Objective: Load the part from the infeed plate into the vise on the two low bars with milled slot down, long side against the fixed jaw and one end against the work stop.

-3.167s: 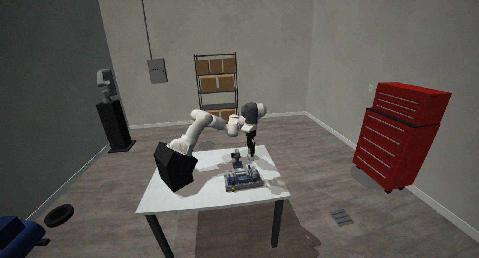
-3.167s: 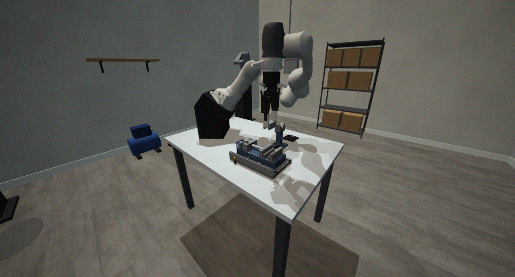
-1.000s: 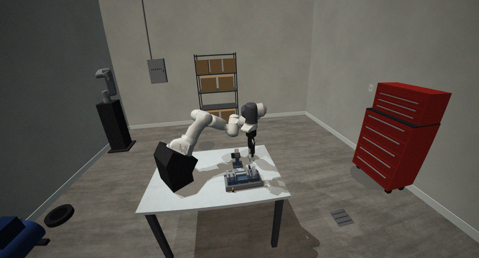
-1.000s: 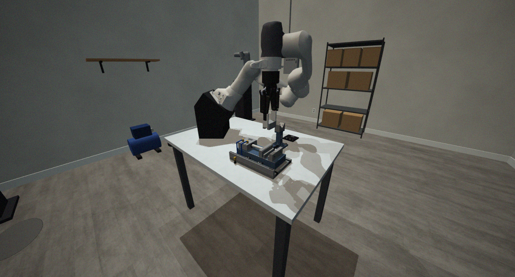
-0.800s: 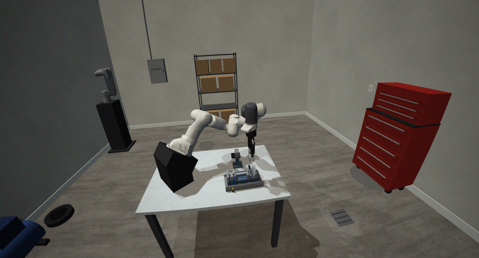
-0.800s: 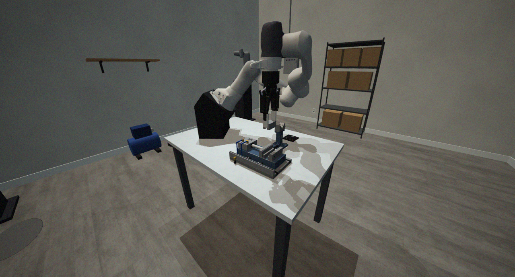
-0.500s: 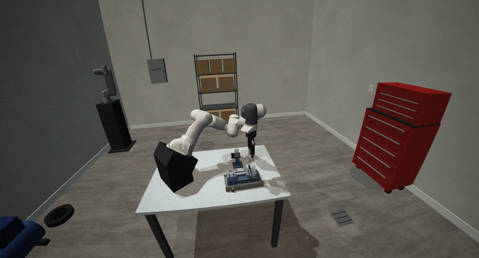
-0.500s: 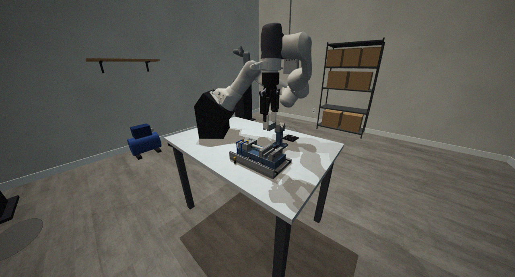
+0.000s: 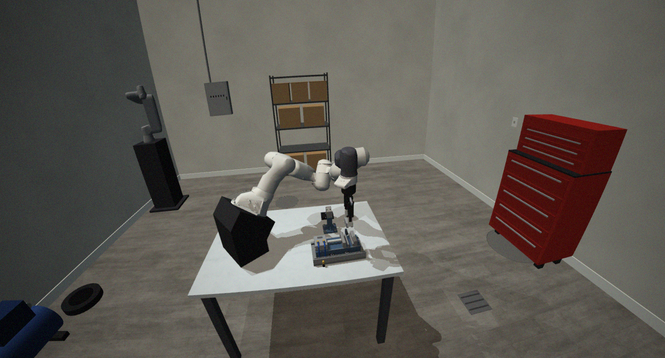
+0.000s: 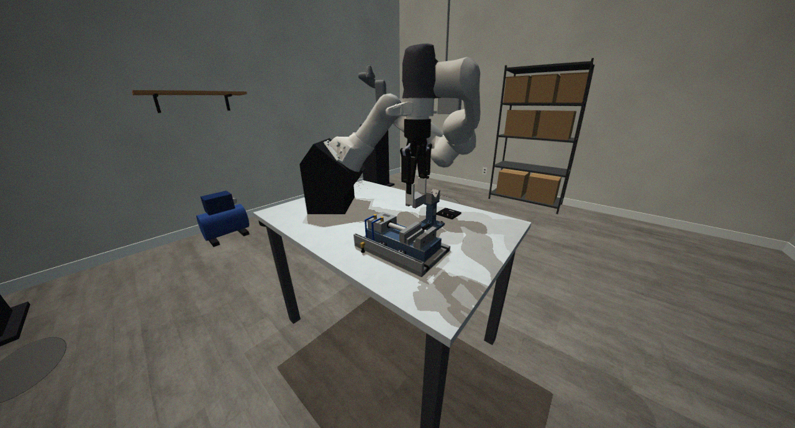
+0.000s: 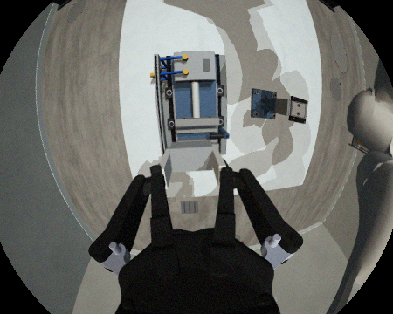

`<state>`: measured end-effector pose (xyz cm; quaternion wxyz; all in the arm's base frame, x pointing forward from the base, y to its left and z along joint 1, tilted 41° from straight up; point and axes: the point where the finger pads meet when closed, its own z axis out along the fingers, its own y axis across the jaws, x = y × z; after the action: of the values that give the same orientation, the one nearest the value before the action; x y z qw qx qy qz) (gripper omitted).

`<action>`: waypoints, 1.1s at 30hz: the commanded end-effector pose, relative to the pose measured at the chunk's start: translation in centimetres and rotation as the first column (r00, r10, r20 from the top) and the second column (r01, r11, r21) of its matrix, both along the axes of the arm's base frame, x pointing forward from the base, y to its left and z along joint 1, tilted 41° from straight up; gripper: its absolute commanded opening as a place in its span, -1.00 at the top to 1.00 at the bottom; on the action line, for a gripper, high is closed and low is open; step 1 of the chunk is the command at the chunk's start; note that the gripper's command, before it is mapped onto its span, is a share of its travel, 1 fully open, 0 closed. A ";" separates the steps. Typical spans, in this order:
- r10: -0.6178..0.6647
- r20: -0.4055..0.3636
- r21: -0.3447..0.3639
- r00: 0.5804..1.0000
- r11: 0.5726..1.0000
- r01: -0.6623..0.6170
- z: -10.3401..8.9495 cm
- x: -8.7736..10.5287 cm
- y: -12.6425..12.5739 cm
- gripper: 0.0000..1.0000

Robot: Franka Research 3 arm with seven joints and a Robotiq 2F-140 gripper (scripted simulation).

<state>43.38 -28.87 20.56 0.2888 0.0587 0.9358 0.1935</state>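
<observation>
My gripper (image 9: 348, 223) (image 10: 417, 196) (image 11: 191, 154) points down and is shut on the part, a grey block (image 10: 420, 200) (image 11: 191, 156), held in the air behind the vise. I cannot tell which way its slot faces. The blue vise (image 9: 335, 250) (image 10: 401, 244) (image 11: 183, 101) stands open. Its moving jaw (image 10: 410, 232) (image 11: 196, 122) is on the cylinder rod. The fixed jaw (image 10: 427, 240) is at the far end; the part hides it in the wrist view. The work stop (image 11: 217, 135) is a dark rod between the jaws. The two low bars are not clear.
The blue V-block stand (image 9: 329, 225) (image 10: 430, 211) (image 11: 263, 104) rises behind the vise, close to my gripper in the exterior view. The black infeed plate (image 10: 449, 212) lies beyond it with no block on it. A low grey rail (image 9: 339, 258) (image 10: 389, 255) runs along the vise's front.
</observation>
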 end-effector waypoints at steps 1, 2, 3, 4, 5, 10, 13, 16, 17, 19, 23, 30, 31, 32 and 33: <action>-0.016 -0.001 -0.003 1.000 1.000 0.016 -0.5 0.4 -0.2 1.00; -0.016 -0.001 -0.003 1.000 1.000 0.016 -0.6 0.5 -0.1 1.00; -0.016 -0.001 -0.003 1.000 1.000 0.016 -0.8 0.7 -0.1 1.00; -0.016 -0.001 -0.003 1.000 1.000 0.016 -0.9 0.8 0.0 1.00; -0.016 -0.001 -0.003 1.000 1.000 0.016 -0.9 0.8 0.0 1.00; -0.016 -0.001 -0.003 1.000 1.000 0.016 -1.5 1.2 0.2 1.00; -0.016 -0.001 -0.003 1.000 1.000 0.016 -1.9 1.6 0.4 1.00; -0.016 -0.001 -0.003 1.000 1.000 0.016 -2.4 1.9 0.5 1.00; -0.016 -0.001 -0.003 1.000 1.000 0.016 -2.5 2.0 0.6 1.00; -0.016 -0.001 -0.003 1.000 1.000 0.016 -2.8 2.2 0.7 1.00; -0.016 -0.001 -0.003 1.000 1.000 0.016 -3.0 2.4 0.8 1.00; -0.016 -0.001 -0.003 1.000 1.000 0.016 -3.8 3.0 1.1 1.00; -0.016 -0.001 -0.003 1.000 1.000 0.016 -3.9 3.1 1.1 1.00; -0.016 -0.001 -0.003 1.000 1.000 0.016 -4.0 3.1 1.2 1.00; -0.016 -0.001 -0.003 1.000 1.000 0.016 -4.1 3.2 1.2 1.00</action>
<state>46.35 -27.36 16.64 0.2887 0.0577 0.9359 0.1937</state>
